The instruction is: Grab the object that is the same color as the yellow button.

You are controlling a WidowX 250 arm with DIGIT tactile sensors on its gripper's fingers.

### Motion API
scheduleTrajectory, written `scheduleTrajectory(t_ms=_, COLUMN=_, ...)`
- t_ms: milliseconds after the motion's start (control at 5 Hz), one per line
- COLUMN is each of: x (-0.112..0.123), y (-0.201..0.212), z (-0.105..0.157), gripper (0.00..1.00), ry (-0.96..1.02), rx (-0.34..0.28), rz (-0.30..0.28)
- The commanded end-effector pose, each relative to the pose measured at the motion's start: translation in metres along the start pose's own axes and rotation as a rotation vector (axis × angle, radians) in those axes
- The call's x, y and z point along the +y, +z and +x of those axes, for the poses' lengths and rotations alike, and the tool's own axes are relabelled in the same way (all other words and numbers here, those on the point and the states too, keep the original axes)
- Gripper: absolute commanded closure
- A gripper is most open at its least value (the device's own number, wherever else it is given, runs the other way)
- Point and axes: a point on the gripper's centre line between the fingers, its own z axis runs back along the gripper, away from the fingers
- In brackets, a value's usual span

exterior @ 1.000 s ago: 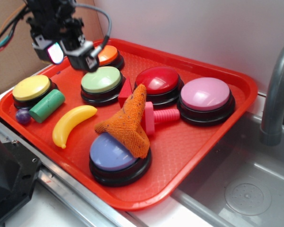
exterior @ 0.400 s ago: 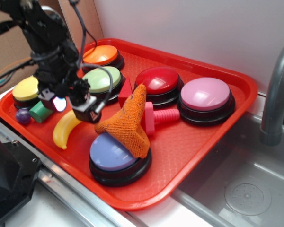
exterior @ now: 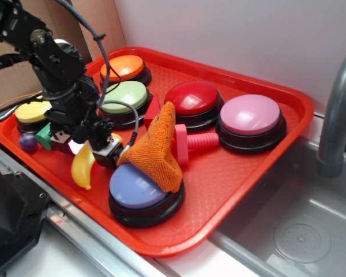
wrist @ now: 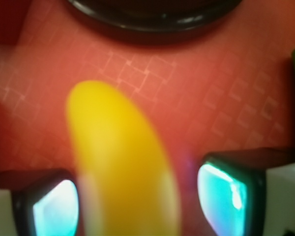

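- Yellow toy banana point(exterior: 82, 168) lies on the red tray point(exterior: 230, 173), at the tray's near-left side, just left of the purple button point(exterior: 135, 186), its lower end pointing toward the tray's front rim.
- Black gripper point(exterior: 89, 151) sits low over the banana's upper half and hides it in the exterior view.
- From the wrist view the banana point(wrist: 123, 167) runs up between the two fingers point(wrist: 54, 204); these stand spread to either side of it, with a clear strip of tray between the banana and the right one, so they are released and not yet clamped.
- Left of the banana, the yellow button point(exterior: 32, 112) rests near the tray's left rim, partly covered by the arm.
- A green cylinder point(exterior: 44, 137) and a small purple ball point(exterior: 27, 142) lie just left of the banana, near the yellow button.
- Behind the banana stand the light green button point(exterior: 127, 98) and, farther back, the orange button point(exterior: 126, 68).
- An orange cloth point(exterior: 158, 149) is draped over the purple button's far edge, just right of the banana.
- Right of the cloth lie a pink bolt-shaped toy point(exterior: 193, 143), a red button point(exterior: 193, 101) and a pink button point(exterior: 251, 118).
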Motion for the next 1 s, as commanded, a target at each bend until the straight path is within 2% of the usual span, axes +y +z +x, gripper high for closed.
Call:
scheduleTrajectory(t_ms=0, x=-0.005, y=0.012, z=0.008, gripper=1.00, ry=0.029, rx=-0.031, rz=-0.008)
scheduleTrajectory(t_ms=200, x=-0.013, y=0.032, z=0.022, gripper=1.00, ry=0.039, rx=-0.039, rz=-0.024)
scheduleTrajectory(t_ms=400, x=-0.024, y=0.063, z=0.036, gripper=1.00, ry=0.039, rx=-0.054, rz=-0.065)
scheduleTrajectory(t_ms=600, x=-0.041, y=0.104, z=0.046, gripper=1.00, ry=0.008, rx=-0.106, rz=-0.075)
scheduleTrajectory(t_ms=800, x=-0.047, y=0.132, z=0.049, gripper=1.00, ry=0.009, rx=-0.143, rz=-0.102)
